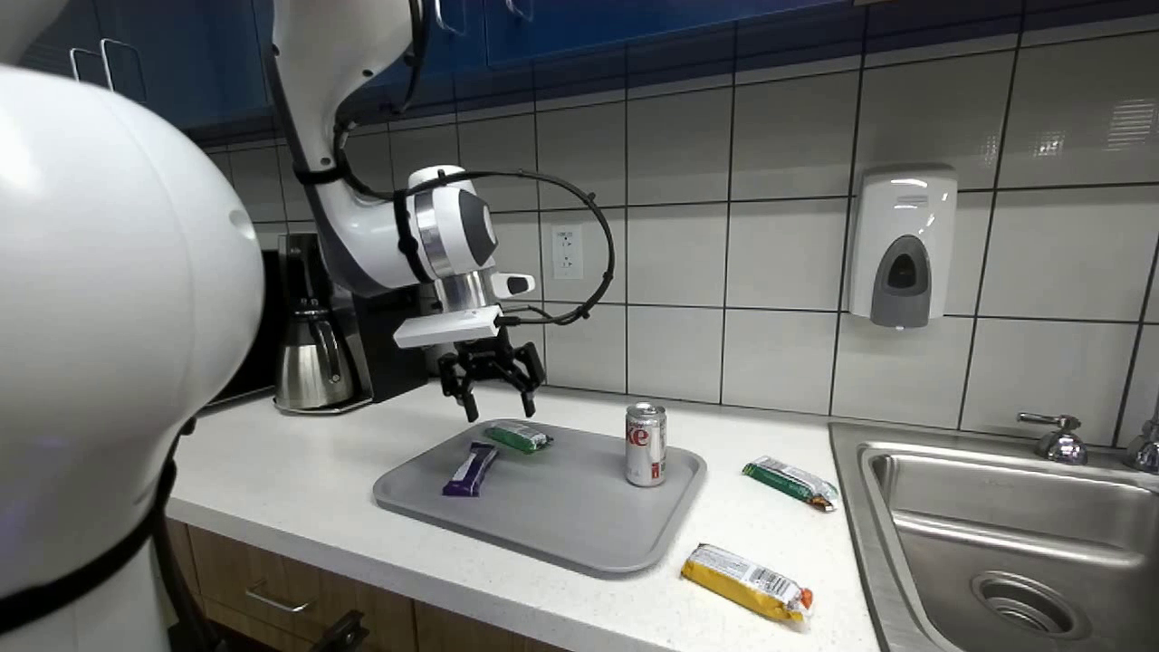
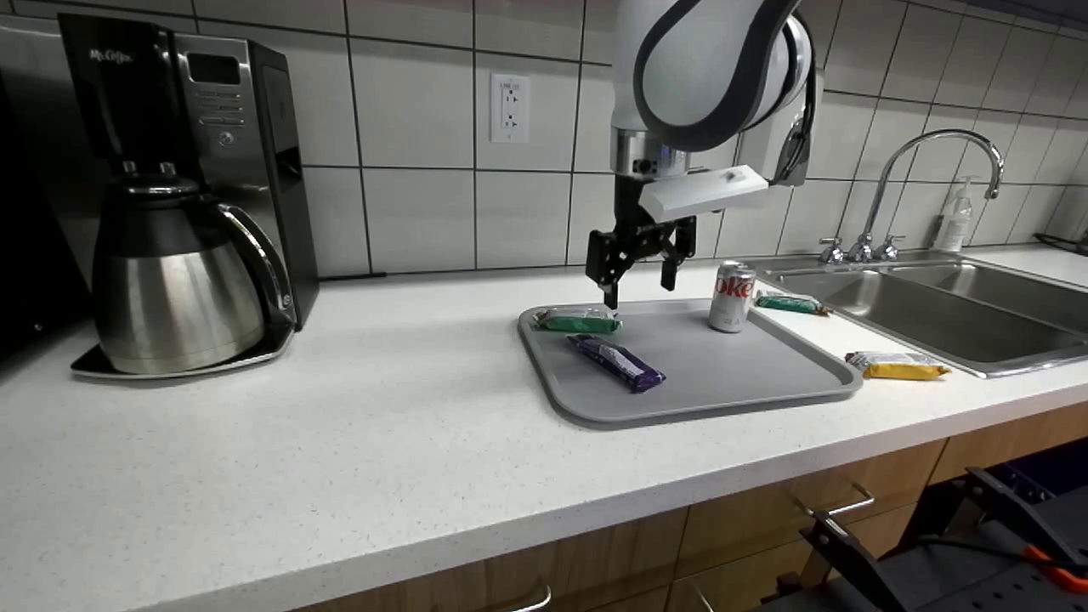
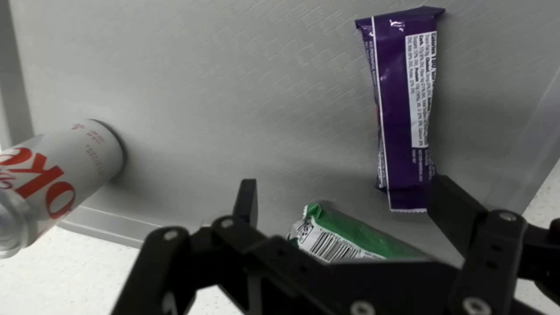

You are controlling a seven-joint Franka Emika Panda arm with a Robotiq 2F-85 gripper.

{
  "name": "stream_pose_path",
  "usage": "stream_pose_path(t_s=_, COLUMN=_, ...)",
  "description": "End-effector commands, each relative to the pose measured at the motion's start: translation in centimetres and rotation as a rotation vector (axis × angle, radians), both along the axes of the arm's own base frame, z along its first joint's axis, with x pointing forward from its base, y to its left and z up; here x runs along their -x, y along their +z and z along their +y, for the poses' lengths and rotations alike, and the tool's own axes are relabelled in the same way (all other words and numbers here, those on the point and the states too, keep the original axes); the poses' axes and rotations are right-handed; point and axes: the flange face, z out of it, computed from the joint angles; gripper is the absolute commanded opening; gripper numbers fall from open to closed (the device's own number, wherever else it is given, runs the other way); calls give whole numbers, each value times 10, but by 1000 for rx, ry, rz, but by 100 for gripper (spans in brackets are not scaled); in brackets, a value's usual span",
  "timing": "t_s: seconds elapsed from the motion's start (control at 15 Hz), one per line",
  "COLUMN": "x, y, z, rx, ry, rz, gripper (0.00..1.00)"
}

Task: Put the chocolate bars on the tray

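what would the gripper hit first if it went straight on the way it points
Going down, the gripper would probably meet the purple bar first, with one finger; the other lines up with bare tray. Depth is unclear, so it may just miss.

It's a kitchen, this: steel sink (image 1: 1023,541), arched faucet (image 2: 875,208), coffee maker (image 2: 228,166) (carafe (image 2: 174,297) parked in it), tiled wall (image 1: 679,244), blue cupboards (image 1: 589,25) running up top.

In the wrist view, the pincer (image 3: 343,189) partly hides a green bar (image 3: 352,236).
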Motion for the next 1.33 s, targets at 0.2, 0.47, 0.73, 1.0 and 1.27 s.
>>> stream_pose_path(t_s=0.2, x=-5, y=47, z=-39, rx=2, ry=-121, rz=-30, gripper=100)
stream_pose_path(t_s=0.47, x=-10, y=63, z=-66, rx=-9, ry=-201, rz=-57, gripper=100)
stream_pose_path(t_s=0.73, x=-13, y=75, z=-98, rx=-32, ry=-319, rz=-88, gripper=100)
stream_pose_path(t_s=1.0, x=-15, y=80, z=-130, rx=-31, ry=-432, rz=-113, gripper=100)
stream_pose_path(t_s=1.27, x=-15, y=81, z=-162, rx=-33, ry=-553, rz=-129, gripper=100)
